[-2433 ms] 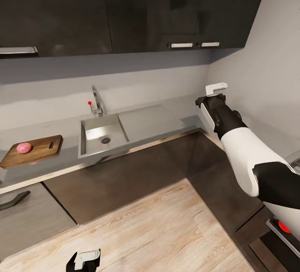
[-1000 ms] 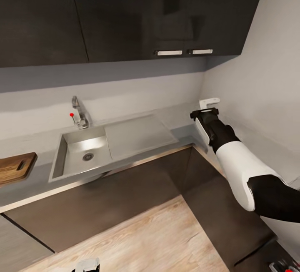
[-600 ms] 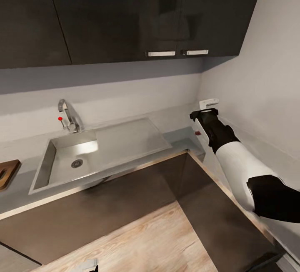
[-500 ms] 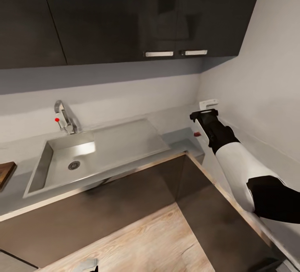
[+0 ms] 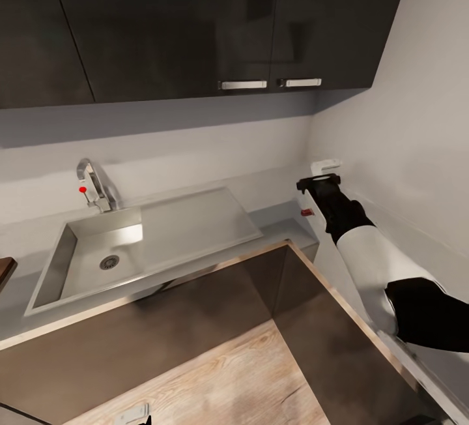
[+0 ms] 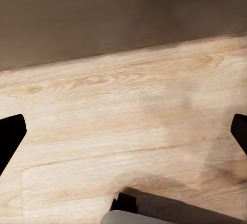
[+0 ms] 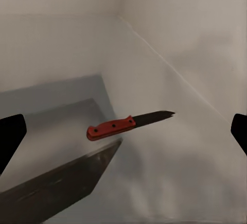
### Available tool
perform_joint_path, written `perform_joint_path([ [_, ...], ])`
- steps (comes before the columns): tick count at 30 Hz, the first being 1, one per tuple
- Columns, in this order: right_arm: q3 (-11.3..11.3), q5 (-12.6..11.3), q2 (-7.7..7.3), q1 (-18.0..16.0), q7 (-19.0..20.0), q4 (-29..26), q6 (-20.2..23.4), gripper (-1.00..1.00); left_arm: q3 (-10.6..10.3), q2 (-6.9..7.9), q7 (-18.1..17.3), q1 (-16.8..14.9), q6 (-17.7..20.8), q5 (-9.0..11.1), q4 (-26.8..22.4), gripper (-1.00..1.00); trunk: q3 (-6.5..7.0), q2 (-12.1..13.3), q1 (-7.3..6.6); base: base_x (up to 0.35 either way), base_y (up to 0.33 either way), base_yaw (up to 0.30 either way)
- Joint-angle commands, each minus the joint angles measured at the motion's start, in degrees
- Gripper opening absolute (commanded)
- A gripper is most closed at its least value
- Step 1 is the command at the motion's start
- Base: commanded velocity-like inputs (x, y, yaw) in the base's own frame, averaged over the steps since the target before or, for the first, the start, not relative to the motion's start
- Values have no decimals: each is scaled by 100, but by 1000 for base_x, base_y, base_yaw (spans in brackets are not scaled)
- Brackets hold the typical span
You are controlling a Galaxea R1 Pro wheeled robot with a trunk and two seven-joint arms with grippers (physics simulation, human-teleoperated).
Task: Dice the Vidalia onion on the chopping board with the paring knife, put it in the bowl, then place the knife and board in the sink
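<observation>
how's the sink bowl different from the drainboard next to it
The basin is sunk below the countertop with sloping walls; the drainboard is flat and level with it. The basin has a round drain; the drainboard's surface is plain. The tap stands behind the basin, not behind the drainboard. Both are the same grey steel, and nothing lies in or on either.

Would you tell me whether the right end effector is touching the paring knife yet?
Apart. In the right wrist view the paring knife lies on the countertop, clear of both fingertips at the picture's edges.
</observation>
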Motion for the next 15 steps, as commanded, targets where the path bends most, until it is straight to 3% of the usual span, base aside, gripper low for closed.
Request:
perform_joint_path([
  [1,20,33,-2,24,-11,-4,43,100,3,0,4,-11,-38,5,23,100,-12,-13,3,0,0,0],
  [3,20,33,-2,78,-11,21,-9,100,3,4,4,-11,-37,6,23,100,-12,-13,3,0,0,0],
  [6,9,33,2,107,-25,450,-455,100,3,0,0,-11,4,6,24,100,-12,-13,3,0,0,0],
  [11,-4,16,49,116,-56,1033,-1396,100,3,-12,-15,-11,486,6,18,100,-12,-13,3,0,0,0],
  [13,-38,-71,111,117,-76,1148,-1589,100,3,-10,-19,-11,623,6,16,100,-12,-13,3,0,0,0],
  [14,-106,-319,189,118,-179,1209,-1704,100,3,-8,-21,-12,693,6,15,100,-12,-13,3,0,0,0],
  [15,-111,-359,195,118,-209,1215,-1714,100,3,-6,-22,-12,698,6,15,100,-12,-13,3,0,0,0],
])
